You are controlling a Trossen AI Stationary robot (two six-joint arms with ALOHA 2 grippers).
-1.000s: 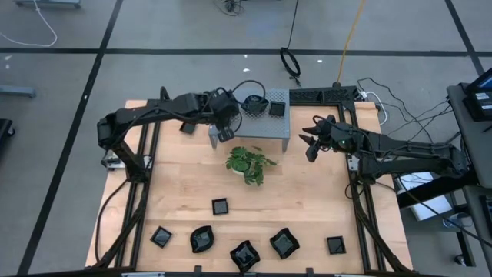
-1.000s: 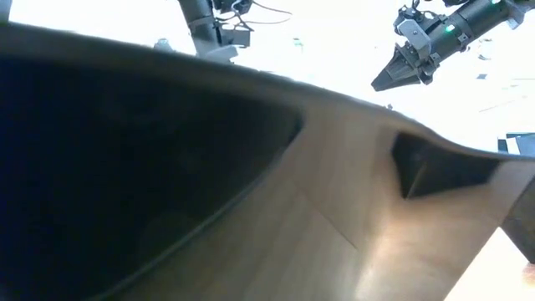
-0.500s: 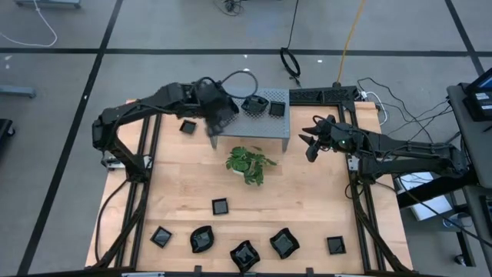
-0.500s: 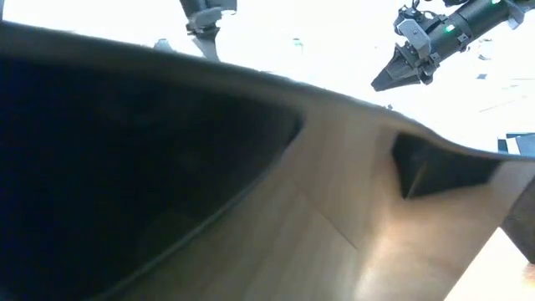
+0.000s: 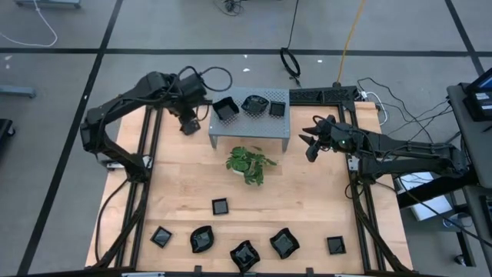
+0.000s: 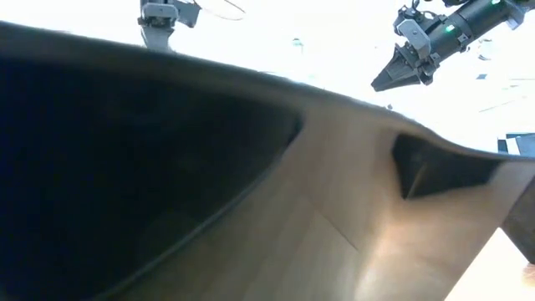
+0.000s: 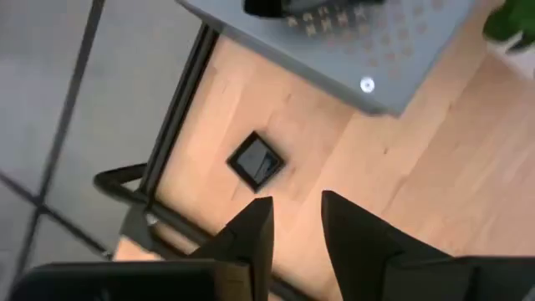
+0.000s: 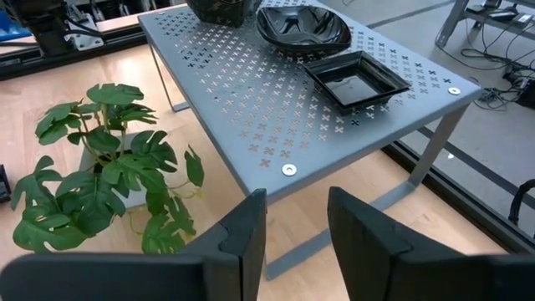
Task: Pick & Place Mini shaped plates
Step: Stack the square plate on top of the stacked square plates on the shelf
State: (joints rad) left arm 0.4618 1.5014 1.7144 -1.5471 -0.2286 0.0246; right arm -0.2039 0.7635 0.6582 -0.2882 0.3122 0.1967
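Three glossy black mini plates sit on the grey perforated stand (image 5: 250, 123): a square one (image 5: 225, 109) at its left end, a wavy one (image 5: 254, 104) and a small square one (image 5: 277, 108). Another small square plate (image 7: 255, 160) lies flat on the wood left of the stand. Several more plates (image 5: 244, 255) lie along the table's near edge. My left gripper (image 7: 297, 221) hovers open and empty above the plate left of the stand (image 5: 192, 115). My right gripper (image 8: 297, 221) (image 5: 311, 146) waits open in the air right of the stand.
A green leafy plant (image 5: 250, 164) stands just near of the stand, between it and the near plates. One black plate (image 6: 125, 184) sits close against the low camera and blocks most of that view. Black frame rails (image 5: 146, 154) run along the table's left and right sides.
My left gripper has drawn back from the stand's left end toward the table's left edge and risen. A square black plate now rests on the stand's left end, where none lay a second ago. The right arm has kept still.
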